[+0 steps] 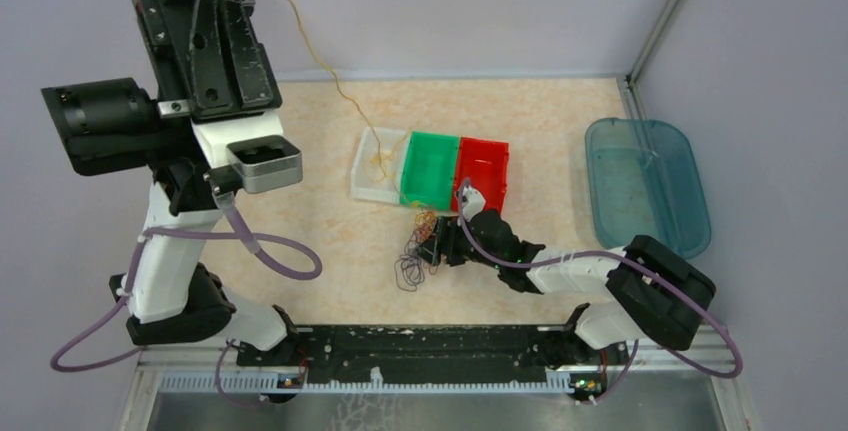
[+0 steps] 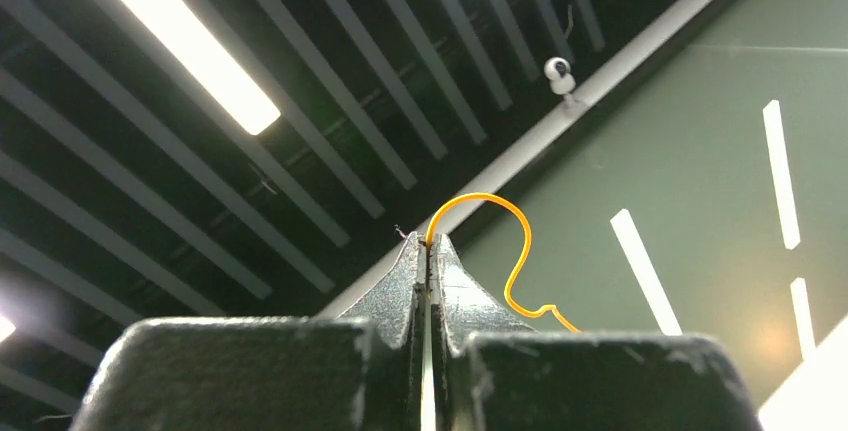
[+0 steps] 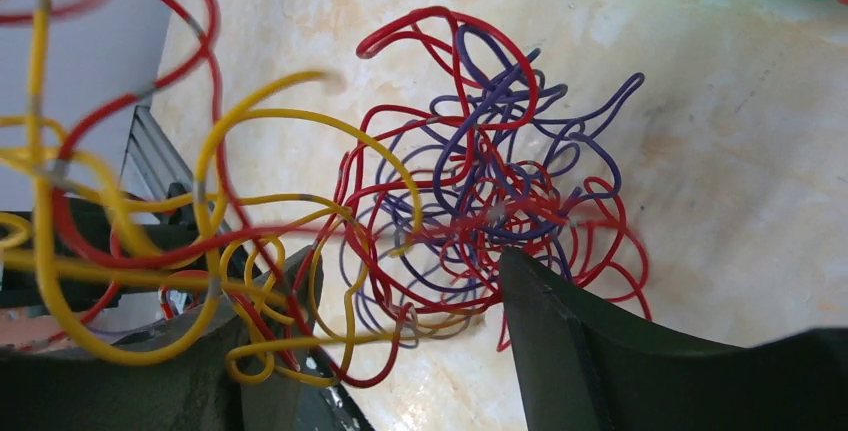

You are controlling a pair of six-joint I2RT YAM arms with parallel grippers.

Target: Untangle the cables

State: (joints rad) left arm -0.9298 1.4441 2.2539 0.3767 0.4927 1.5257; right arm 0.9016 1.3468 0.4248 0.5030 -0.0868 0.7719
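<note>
A tangle of thin red, purple and yellow cables lies on the table in front of the bins. My right gripper is down at the tangle's right side. In the right wrist view the right gripper stands open, and red and yellow strands of the tangle cross the gap between its fingers. A single yellow cable runs from the top edge down across the clear bin to the tangle. My left arm is raised high; its gripper is shut on that yellow cable.
A clear bin, a green bin and a red bin stand side by side behind the tangle. A blue-green translucent tray lies at the right. Walls close the back and the right side.
</note>
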